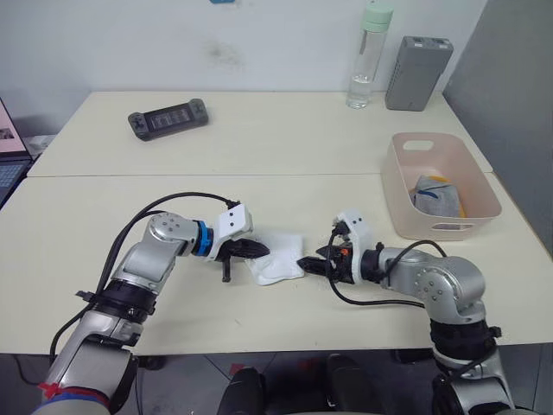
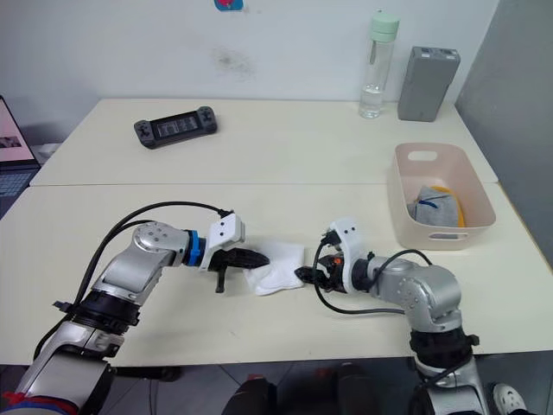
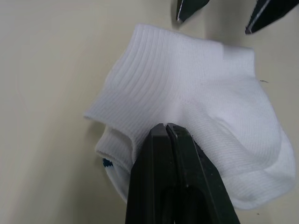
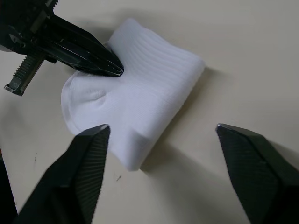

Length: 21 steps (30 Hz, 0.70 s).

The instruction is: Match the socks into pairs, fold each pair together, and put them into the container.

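Item: white soft fabric ankle-sock pair point(image 1: 276, 258), lower centre of frame, on cream desk point(image 1: 259, 138). Left end effector point(image 3: 167, 133) clamped shut on pair's edge; right end effector point(image 4: 161, 135) wide open beside it, empty. Pale pink rectangular plastic bin point(image 1: 484, 194), right of frame, holds grey/orange socks. Risk: thin one-edge pinch, so pair may unfold or slip during lift.

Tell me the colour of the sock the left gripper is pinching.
White sock, ribbed, pinched by the left gripper; clearest in the left wrist view.
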Available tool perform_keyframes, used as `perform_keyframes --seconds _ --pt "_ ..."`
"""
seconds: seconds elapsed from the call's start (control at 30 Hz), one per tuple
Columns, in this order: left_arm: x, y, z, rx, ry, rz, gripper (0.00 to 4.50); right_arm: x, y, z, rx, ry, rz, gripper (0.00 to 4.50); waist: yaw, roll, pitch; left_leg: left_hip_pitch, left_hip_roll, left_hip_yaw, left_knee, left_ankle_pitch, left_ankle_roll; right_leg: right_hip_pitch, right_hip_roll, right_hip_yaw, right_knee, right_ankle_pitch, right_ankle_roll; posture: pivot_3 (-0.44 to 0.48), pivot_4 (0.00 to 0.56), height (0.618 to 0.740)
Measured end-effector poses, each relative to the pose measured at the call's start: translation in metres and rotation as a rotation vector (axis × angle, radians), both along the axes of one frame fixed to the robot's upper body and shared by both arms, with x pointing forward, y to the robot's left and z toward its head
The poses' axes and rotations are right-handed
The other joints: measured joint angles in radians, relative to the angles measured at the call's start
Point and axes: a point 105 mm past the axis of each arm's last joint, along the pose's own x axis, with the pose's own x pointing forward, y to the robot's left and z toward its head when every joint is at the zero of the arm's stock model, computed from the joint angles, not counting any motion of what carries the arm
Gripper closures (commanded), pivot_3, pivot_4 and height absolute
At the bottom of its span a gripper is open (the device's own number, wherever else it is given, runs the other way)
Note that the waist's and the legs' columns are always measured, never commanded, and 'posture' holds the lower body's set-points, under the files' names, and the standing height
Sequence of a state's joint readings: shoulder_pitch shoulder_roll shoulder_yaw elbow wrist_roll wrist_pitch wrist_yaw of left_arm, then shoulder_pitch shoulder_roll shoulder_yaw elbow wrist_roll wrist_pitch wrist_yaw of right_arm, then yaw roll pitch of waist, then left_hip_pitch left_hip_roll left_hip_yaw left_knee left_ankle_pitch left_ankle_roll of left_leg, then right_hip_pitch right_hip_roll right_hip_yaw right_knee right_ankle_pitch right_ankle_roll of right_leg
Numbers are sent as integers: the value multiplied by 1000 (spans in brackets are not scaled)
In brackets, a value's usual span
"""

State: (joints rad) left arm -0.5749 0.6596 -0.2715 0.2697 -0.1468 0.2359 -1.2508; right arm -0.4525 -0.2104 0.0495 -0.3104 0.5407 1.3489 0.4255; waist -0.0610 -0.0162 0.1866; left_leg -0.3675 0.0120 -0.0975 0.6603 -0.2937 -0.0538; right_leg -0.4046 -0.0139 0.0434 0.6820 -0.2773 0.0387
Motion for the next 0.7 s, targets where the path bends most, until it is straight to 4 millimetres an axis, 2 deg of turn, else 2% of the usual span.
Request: perform_keyframes --seconds 0.17,0.33,0.5,0.63,0.7 --pt "0 2 0 3 -2 5 4500 2 22 0 37 41 54 36 -4 0 0 1 0 0 0 0 0 0 0 0 0 0 0 0 150 740" --pt "0 6 -1 13 -5 19 4500 14 47 -1 135 138 35 36 -19 0 -2 3 1 0 0 0 0 1 2 1 1 1 -1 0 150 740" --pt "1 7 -2 18 -10 26 4500 15 72 -1 213 202 39 36 -25 1 -2 3 3 -1 0 0 0 1 4 1 1 1 -2 0 150 740" --pt "0 6 -1 18 -11 24 4500 14 78 0 226 209 48 36 -24 1 -2 3 3 -1 0 0 0 1 4 1 1 1 -2 0 150 740" --pt "0 6 -1 17 -11 24 4500 14 78 -1 225 207 47 446 -24 1 -2 3 3 -1 0 0 0 1 4 1 1 1 -2 0 150 740"
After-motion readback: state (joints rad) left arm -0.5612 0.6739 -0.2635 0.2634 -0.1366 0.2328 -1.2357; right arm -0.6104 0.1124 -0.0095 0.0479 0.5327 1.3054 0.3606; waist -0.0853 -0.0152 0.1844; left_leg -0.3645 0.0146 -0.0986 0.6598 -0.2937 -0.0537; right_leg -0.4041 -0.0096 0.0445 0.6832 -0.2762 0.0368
